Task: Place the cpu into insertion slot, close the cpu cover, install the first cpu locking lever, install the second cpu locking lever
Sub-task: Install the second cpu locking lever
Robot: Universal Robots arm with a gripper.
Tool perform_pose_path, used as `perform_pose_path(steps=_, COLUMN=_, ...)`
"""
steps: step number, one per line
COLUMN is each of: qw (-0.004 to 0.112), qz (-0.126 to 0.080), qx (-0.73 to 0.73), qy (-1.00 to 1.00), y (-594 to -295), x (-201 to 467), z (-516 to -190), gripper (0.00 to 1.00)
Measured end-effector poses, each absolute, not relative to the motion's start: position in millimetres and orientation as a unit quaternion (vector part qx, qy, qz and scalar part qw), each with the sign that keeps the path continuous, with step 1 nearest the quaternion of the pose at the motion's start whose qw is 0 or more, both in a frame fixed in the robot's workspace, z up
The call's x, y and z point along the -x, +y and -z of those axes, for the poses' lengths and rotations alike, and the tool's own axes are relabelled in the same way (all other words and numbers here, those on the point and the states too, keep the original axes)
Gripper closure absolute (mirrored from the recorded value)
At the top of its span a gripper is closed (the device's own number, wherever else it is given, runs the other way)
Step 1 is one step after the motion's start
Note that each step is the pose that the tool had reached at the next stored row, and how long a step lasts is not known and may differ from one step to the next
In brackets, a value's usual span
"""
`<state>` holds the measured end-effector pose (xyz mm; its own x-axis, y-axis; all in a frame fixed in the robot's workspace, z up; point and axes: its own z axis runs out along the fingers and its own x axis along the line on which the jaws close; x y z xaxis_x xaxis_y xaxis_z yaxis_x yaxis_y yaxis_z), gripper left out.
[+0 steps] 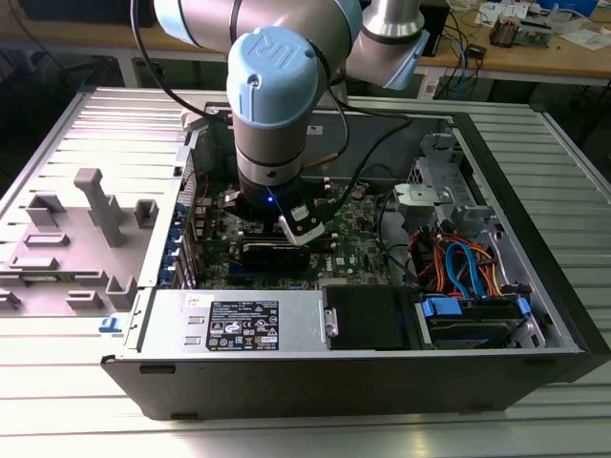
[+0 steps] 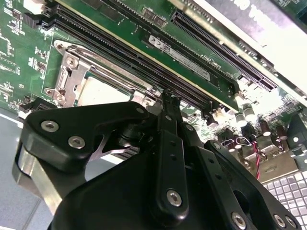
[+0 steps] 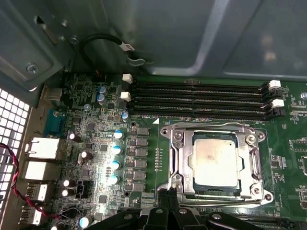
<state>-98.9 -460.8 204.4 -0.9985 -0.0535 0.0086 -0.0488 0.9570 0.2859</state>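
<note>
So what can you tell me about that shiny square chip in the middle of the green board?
The cpu is a flat square chip with a dull silvery-grey metal top, a little smudged. It lies flat in the insertion slot on the green motherboard. The cpu cover, a thin silvery frame, is shut down around its edges, so the top shows through the cut-out. The long black memory slots run beside it. The gripper hangs just at the socket's edge.

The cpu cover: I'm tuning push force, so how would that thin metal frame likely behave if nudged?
The cpu cover looks like thin sheet metal with a large cut-out, so probably light and somewhat springy. It lies flat around the cpu, so a push would likely slide off rather than shift it. Its smooth, shiny surface may be slippery.
</note>
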Motion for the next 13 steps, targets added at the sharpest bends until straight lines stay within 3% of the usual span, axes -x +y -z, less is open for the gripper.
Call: perform_pose_path(steps=13, qw=0.008, qz=0.144, qx=-0.026, qy=-0.989, y=-457.0, x=99.3, z=-201.8, gripper=0.89)
